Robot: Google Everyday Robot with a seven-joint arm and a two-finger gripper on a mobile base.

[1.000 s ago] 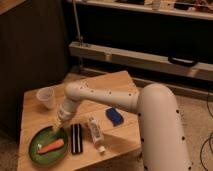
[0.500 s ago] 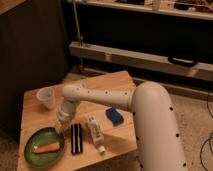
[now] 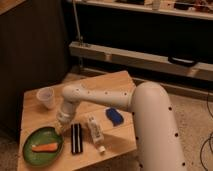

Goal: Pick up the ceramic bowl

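Your claw (image 3: 59, 129) has dropped to the far right rim of the green bowl (image 3: 42, 145), so grasping is near, though I cannot tell its grip state.

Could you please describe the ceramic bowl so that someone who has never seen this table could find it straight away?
Start at the small wooden table and go to its near-left corner, where the gripper hangs right at the rim. The ceramic bowl is the shallow round green dish there, with an orange item lying in it. It is the widest thing on the table, unlike the small translucent cup behind it or the black bar beside it.
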